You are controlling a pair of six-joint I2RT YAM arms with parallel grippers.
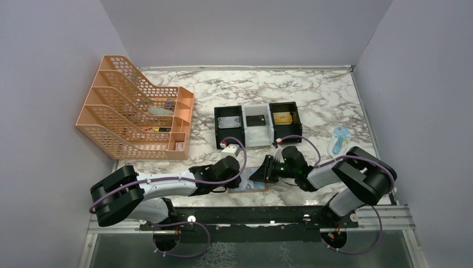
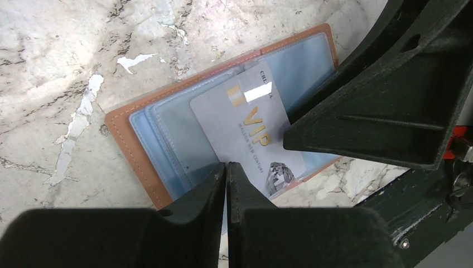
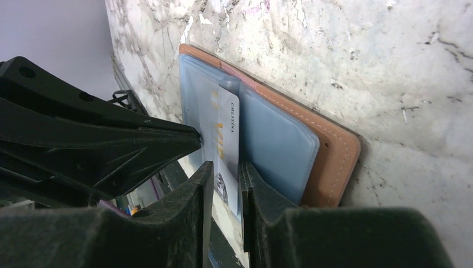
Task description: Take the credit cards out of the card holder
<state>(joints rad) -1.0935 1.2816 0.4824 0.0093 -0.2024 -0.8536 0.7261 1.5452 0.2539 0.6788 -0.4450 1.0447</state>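
While the card holder (image 2: 131, 131) lies open on the marble table (image 1: 312, 95), just on the arms' side of the three-compartment tray (image 1: 257, 140), we see its long axis running from one gripper to the other. The silver VIP card (image 2: 245, 128) sits askew in the blue sleeves (image 2: 167, 139). Its long side faces the right gripper (image 3: 226, 166), whose fingers straddle its free edge with a narrow gap. The left gripper (image 2: 226, 170) is drawn almost together at the holder's edge. An orange mesh rack (image 1: 120, 117) stands well left of the tray.
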